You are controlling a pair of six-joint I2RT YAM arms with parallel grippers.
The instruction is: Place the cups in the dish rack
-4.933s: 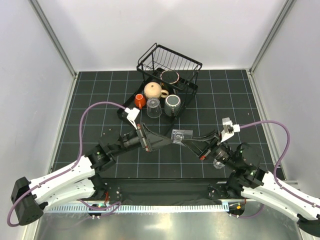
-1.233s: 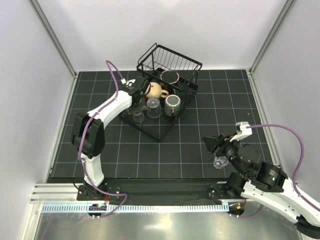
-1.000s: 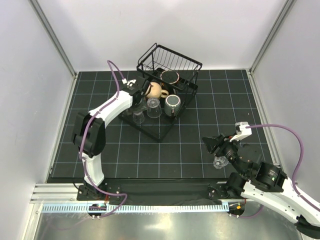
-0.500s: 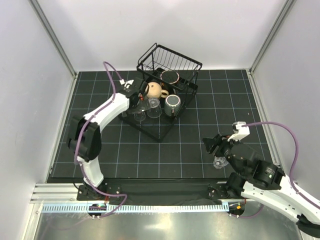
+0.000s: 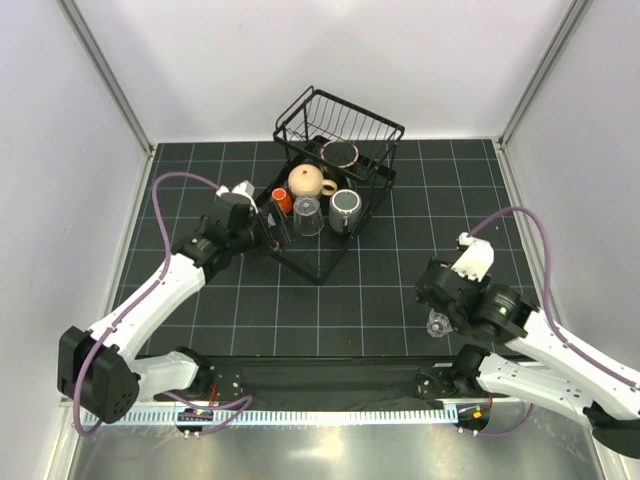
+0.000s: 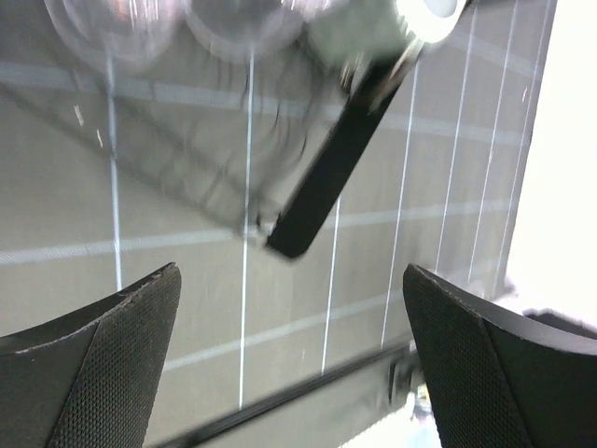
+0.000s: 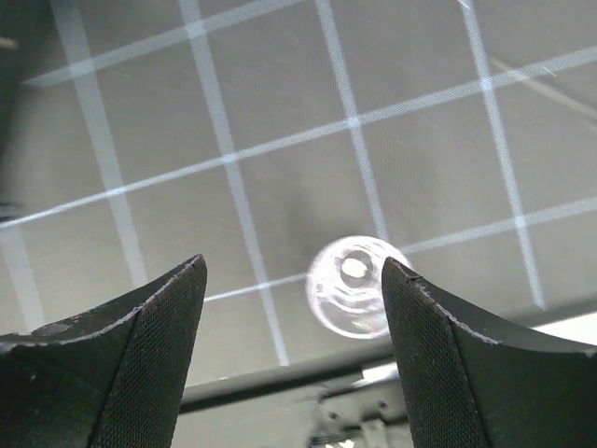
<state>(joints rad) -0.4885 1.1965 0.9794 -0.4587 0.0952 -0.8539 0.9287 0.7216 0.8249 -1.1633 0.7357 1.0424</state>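
one clear glass (image 5: 437, 324) is left on the mat (image 5: 400, 200), near right, under the open empty right gripper (image 7: 294, 266); the other cups (image 5: 306, 181) are seen in the dish rack (image 5: 345, 118), left gripper (image 6: 291, 280) open beside it.

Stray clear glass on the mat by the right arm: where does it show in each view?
Top external: clear glass at lower right, on the grid mat, close to the mat's near edge.
Left wrist: not in it.
Right wrist: clear glass slightly right of centre and below the middle, standing on the mat.
Shared landmark: the mat's white grid lines, seen in all three views.
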